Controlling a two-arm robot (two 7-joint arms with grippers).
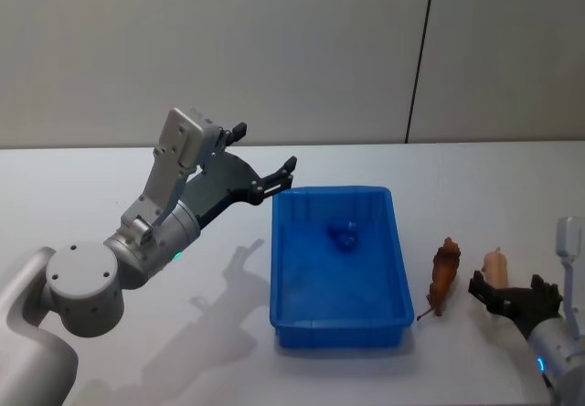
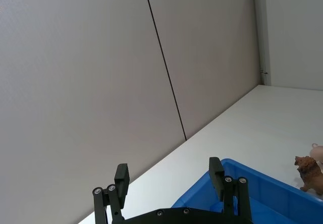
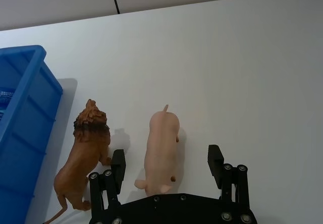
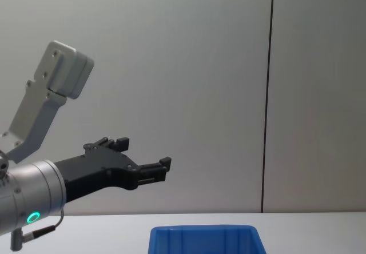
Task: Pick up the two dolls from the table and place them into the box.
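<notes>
The white table (image 1: 119, 196) is stretching wide and bare across the scene, its smooth top running back to a plain grey wall (image 1: 228, 49) that a thin dark seam (image 1: 420, 54) is splitting from top to bottom. At the left, the left gripper (image 1: 265, 147) is hanging in the air above the table with its fingers spread wide and nothing between them, pointing toward the far left corner of the box (image 1: 274, 269). The arm is throwing a soft shadow (image 1: 228, 278) on the table beside the box's left wall. The blue box is sitting on the table at the centre, and a small blue object (image 1: 345, 235), too indistinct to identify, is lying toward its far end. To the right of the box, a brown lion (image 1: 445, 273) is lying on the table near the box's right wall but apart from it. Just to its right, a pale pink pig (image 1: 494, 262) is resting beside it, the two not touching. At the near right, the right gripper (image 1: 512, 294) is reaching in low, its fingers held wide on either side of the pig's near end and not closing on it.
</notes>
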